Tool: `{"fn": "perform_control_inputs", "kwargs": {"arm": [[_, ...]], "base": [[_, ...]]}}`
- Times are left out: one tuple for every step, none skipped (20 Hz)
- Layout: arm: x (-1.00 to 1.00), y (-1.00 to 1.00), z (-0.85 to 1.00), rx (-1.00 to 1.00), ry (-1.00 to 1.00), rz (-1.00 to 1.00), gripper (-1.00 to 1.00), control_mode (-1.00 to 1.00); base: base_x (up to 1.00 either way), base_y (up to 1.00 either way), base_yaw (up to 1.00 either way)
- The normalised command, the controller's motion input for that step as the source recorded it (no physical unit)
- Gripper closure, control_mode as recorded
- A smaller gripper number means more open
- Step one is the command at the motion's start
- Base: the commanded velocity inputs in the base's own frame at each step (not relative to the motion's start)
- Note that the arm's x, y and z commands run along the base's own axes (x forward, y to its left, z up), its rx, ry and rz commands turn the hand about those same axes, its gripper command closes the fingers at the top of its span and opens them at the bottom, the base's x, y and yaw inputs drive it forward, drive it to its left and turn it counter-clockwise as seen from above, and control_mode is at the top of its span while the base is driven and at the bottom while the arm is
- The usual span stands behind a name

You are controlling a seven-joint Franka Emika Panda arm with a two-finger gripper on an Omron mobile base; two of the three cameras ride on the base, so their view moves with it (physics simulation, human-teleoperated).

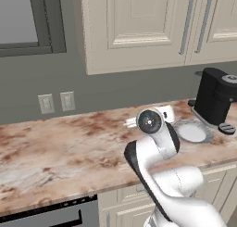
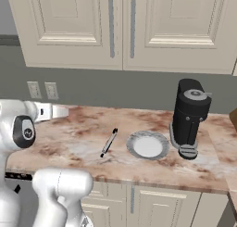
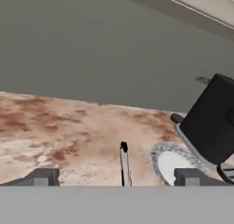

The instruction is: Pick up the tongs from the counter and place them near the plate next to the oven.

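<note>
Tongs (image 2: pixel 109 142), thin silvery-white pair with dark ends, lie flat on the pinkish-beige marble-look counter (image 2: pixel 69 138), nothing gripping them. In the right base view they sit just left of the round white plate with grey rim (image 2: pixel 148 145), apart from it, angled with one dark end toward the back wall and the other toward the counter's front edge.

In the hand view the tongs (image 3: pixel 124 166) run straight up from the bottom edge, roughly centred between the two dark fingertips (image 3: pixel 43 176). Claw (image 3: pixel 116 177) spread wide, holding nothing, above the counter and clear of the tongs.

Plate (image 3: pixel 171 163) sits right of the tongs in that view, by the right fingertip. Black coffee machine (image 2: pixel 189 117) stands just right of the plate, toward the counter's right end. Cream wall cabinets (image 2: pixel 125 27) hang above.
</note>
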Motion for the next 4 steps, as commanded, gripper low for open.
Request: {"fn": "perform_control_inputs", "kwargs": {"arm": [[-0.51,0.21,0.38,-0.10,-0.33,0.00,-1.00,-1.00],[-0.50,0.25,0.40,-0.11,-0.33,0.00,-1.00,-1.00],[-0.47,0.21,0.36,-0.10,-0.31,0.00,-1.00,-1.00],[-0.49,0.16,0.35,-0.09,-0.33,0.00,-1.00,-1.00]], "base": [[0.00,0.00,0.00],[0.00,0.00,0.00],[0.00,0.00,0.00],[0.00,0.00,0.00]]}}
